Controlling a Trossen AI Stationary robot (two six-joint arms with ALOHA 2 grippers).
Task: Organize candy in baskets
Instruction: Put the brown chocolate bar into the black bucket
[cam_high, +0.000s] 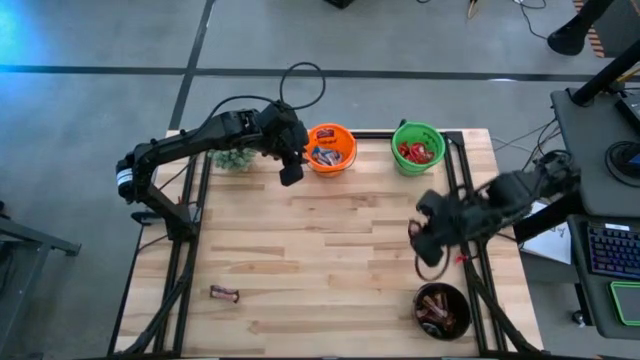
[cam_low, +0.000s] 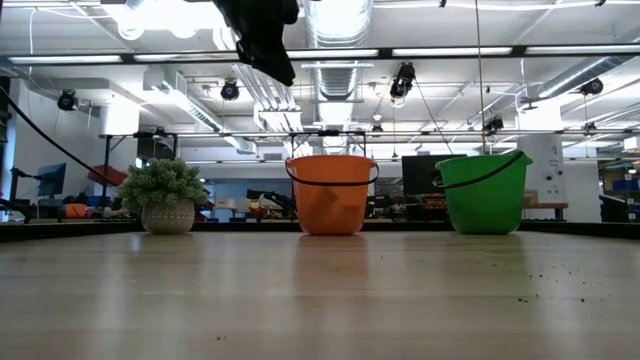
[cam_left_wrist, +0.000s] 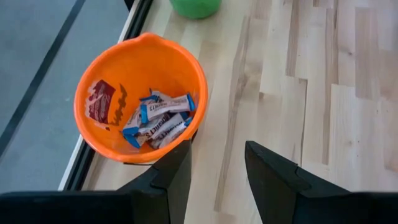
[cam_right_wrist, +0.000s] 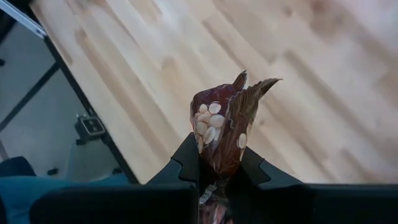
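A lone brown candy (cam_high: 224, 293) lies at the near left of the surface (cam_high: 330, 240), well apart from both arms and not yet sorted. At the far edge stands the fuzzy plant (cam_high: 236, 158), then the orange pail (cam_high: 331, 148), which holds blue-and-white candies (cam_left_wrist: 158, 118) and one red packet (cam_left_wrist: 101, 99). The left pincer (cam_high: 290, 172) hangs just beside that pail on its left, fingers spread with nothing between them, so it looks to have nothing to carry at present. Further right, the green pail (cam_high: 418, 147) holds red candies (cam_high: 417, 153); the sorting seems to go by wrapper colour. The right pincer (cam_high: 428, 240) is pressed together on a dark brown packet (cam_right_wrist: 222, 130) that stands up between its fingers. It hovers above the right side of the surface, a little far of the black bowl (cam_high: 442, 310) at the near right, where brown candies already lie, probably its target.
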